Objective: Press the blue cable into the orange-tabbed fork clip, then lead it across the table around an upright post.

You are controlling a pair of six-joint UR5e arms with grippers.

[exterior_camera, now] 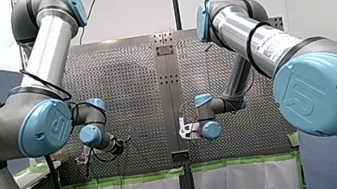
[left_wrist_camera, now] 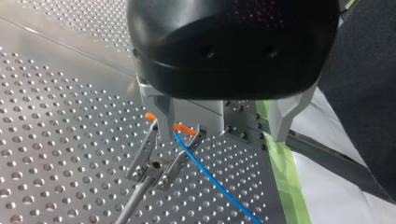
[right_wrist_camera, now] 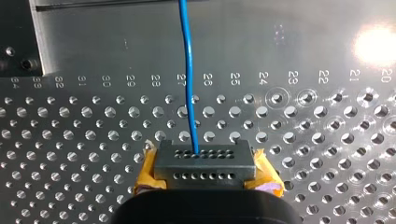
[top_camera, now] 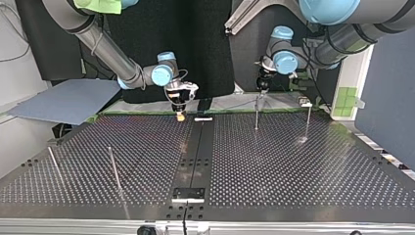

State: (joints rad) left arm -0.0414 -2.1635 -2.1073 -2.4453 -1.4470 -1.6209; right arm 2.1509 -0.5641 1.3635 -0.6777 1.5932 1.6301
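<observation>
Nearest us in the top view, two upright posts (top_camera: 115, 169) stand bare on the worktop (top_camera: 293, 176) at the view's left. Nothing is routed round them, so that leg isn't begun, I'd say.

Further back, towards the far edge, here's the action: the fork clip (left_wrist_camera: 161, 154) on its thin stem, orange tabs (left_wrist_camera: 183, 128) splayed at the mouth. My left claw (left_wrist_camera: 221, 135) hangs right over it, metal fingers (left_wrist_camera: 163, 123) spread wide and gripping nothing. One finger dips between the tabs; the other sits well off to the side. The blue cable (left_wrist_camera: 210, 179) comes out beside that finger and slants away across one prong. It looks high in the mouth, and I can't tell whether it's bottomed.

Along that far edge is my right claw (right_wrist_camera: 205, 168), yellow pads pinched tight on the blue cable, the line running straight out ahead over the holes.

So this looks like the press. To do it well, the right claw should hold the line taut and square across the fork, so it can't ride up over a prong. The left finger wants to push straight down the fork's centre, gently. That stem looks slender, and a sideways shove could bend it or pop the cable past a tab. Only once it's seated should the right claw head for a post.
</observation>
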